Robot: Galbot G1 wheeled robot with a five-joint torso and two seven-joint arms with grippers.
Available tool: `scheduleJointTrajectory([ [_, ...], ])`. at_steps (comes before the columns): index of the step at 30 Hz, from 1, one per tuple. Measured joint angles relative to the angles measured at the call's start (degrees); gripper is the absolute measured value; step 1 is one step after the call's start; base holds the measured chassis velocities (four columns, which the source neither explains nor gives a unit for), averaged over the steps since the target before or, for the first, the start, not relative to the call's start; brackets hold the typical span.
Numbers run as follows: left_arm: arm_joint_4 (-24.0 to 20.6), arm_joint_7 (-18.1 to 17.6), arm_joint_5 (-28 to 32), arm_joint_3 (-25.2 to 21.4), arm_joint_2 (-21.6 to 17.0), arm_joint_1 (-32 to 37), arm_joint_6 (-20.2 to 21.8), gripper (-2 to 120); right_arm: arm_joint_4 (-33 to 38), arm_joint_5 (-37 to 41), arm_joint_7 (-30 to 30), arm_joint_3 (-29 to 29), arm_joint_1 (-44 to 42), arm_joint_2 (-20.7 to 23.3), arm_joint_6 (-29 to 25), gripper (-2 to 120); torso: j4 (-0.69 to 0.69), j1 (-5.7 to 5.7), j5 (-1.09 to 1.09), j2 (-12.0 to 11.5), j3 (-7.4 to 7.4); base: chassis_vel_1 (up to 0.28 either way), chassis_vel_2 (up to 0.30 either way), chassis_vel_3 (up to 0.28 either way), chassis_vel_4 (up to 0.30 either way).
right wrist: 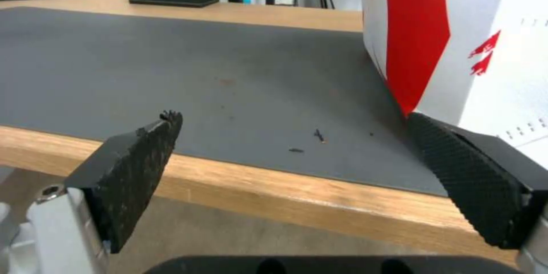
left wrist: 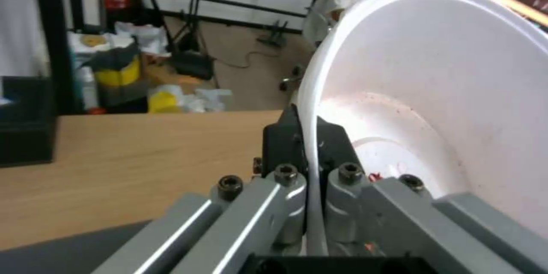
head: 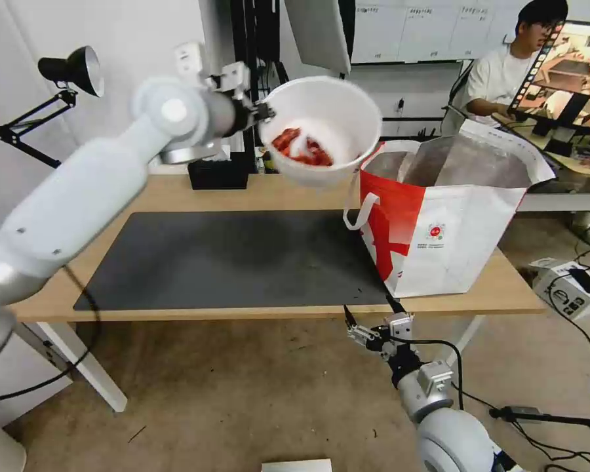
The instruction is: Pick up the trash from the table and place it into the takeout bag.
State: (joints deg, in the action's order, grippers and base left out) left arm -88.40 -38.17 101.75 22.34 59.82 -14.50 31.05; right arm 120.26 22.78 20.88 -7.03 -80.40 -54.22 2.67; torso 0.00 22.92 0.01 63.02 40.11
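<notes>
In the upper middle of the head view the left gripper [head: 263,111] holds the white bowl [head: 321,131] in the air, tilted so the red shells [head: 301,149] show inside. Its fingers [left wrist: 294,137] are pinched tight on the bowl's rim, one either side. The bowl hangs above the table [head: 177,190], just left of the takeout bag [head: 446,210], which stands open at the table's right end, partly on the grey mat [head: 229,259]. Low in the frame, the right gripper [head: 367,313] waits below the table's front edge, jaws spread wide, holding nothing.
</notes>
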Motion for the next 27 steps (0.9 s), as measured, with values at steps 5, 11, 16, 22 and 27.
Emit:
scheduleJointTrajectory([
  [5, 2.4, -1.4, 1.2, 0.3, 4.9, -1.1, -2.0, 0, 0.0, 0.0, 0.0, 0.0, 0.0, 0.0, 0.0, 100, 0.0, 0.0, 0.01, 0.0, 0.0, 0.0, 0.0, 0.0, 0.0],
  [11, 8.0, -4.2, -0.2, 1.8, 13.6, -1.8, -7.4, 0, 0.0, 0.0, 0.0, 0.0, 0.0, 0.0, 0.0, 100, -0.01, 0.0, 0.0, 0.0, -0.01, 0.0, 0.0, 0.0, 0.0],
  [16, 12.0, -5.5, -7.0, 5.4, 18.6, -1.8, -13.3, 0, 0.0, 0.0, 0.0, 0.0, 0.0, 0.0, 0.0, 100, -0.02, 0.0, 0.01, 0.0, 0.0, 0.0, 0.0, 0.0, 0.0],
  [22, 13.0, -5.3, -12.9, 8.9, 19.7, -1.5, -16.4, 0, 0.0, 0.0, 0.0, 0.0, 0.0, 0.0, 0.0, 100, 0.0, 0.0, 0.0, 0.0, -0.01, 0.0, 0.0, 0.0, 0.0],
  [27, 12.2, -5.2, -16.1, 11.3, 19.7, -1.5, -17.4, 0, 0.0, 0.0, 0.0, 0.0, 0.0, 0.0, 0.0, 100, 0.0, 0.0, -0.01, 0.0, 0.0, 0.0, 0.0, 0.0, 0.0],
])
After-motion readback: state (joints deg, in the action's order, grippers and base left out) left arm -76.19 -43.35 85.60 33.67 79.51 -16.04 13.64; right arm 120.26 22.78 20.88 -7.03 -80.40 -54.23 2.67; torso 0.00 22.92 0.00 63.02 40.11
